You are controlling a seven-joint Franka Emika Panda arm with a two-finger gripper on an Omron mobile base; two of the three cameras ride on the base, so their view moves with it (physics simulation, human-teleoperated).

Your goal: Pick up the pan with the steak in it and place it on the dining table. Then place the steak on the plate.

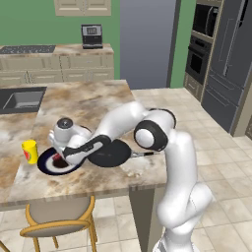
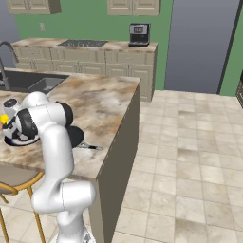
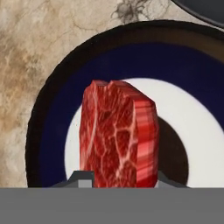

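My gripper [image 3: 119, 181] is shut on the steak [image 3: 118, 135], a marbled red slab standing on edge between the two fingertips. Right beneath it lies the plate [image 3: 52, 118], with a navy rim, a white ring and a dark centre. In the left base view the hand [image 1: 63, 153] hovers low over the plate [image 1: 47, 165] near the front left of the dining table [image 1: 88, 103]. The black pan [image 1: 110, 153] rests on the table just right of the plate, its thin handle [image 1: 143, 153] pointing right. A sliver of the pan [image 3: 205, 11] shows in the hand view's top right corner.
A yellow cup [image 1: 30, 151] stands left of the plate. A sink [image 1: 19, 101] is set into the table's far left. A wooden chair [image 1: 59, 219] sits under the front edge. Tiled floor [image 2: 190, 156] opens to the right.
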